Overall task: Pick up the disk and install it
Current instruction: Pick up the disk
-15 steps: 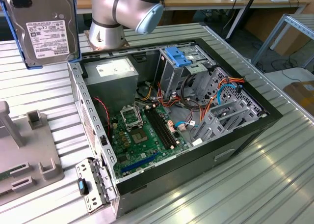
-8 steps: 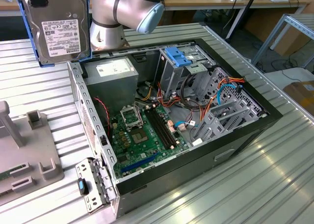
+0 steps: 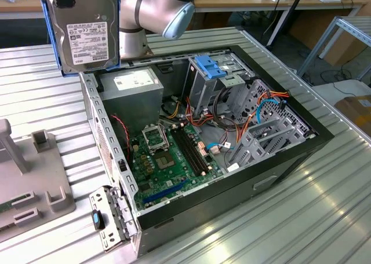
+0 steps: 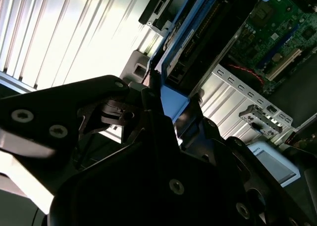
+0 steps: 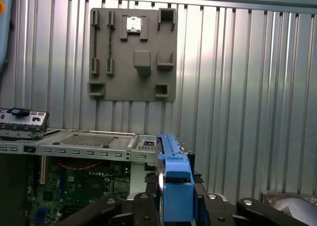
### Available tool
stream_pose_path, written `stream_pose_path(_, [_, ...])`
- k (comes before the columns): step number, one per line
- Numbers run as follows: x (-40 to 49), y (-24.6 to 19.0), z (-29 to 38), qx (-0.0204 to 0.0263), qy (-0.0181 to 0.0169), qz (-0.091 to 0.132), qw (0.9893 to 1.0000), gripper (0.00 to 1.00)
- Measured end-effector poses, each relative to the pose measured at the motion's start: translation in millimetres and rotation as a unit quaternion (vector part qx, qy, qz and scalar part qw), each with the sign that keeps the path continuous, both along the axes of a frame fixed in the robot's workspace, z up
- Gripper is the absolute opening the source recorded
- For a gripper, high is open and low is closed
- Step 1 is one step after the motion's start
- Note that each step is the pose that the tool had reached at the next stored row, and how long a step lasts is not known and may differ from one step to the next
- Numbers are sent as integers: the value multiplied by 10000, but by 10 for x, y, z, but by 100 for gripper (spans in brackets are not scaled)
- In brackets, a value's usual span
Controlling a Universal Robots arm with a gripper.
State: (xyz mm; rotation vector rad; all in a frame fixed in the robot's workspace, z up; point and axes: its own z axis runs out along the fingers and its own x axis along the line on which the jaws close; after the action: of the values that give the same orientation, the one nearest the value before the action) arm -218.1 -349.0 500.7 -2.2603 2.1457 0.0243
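The fingers [image 5: 141,208] are closed on the blue bracket [image 5: 177,186] that frames the disk [image 3: 86,29], gripping it at its upper edge. The arm [image 3: 153,12] holds the disk upright in the air. In the exterior view the disk sits at 11 o'clock from the open computer case [image 3: 278,160], raised off the ribbed tabletop [image 3: 324,217]. Its dark grey metal face and white label are turned toward that view.

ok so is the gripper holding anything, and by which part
Yes, the gripper is shut on the disk, clamping the blue bracket along the disk's top edge; the disk hangs upright.
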Motion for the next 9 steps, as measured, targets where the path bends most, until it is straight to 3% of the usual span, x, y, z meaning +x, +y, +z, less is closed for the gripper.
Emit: stream_pose_path(9, [264,0,0,0,0,1,10000,36])
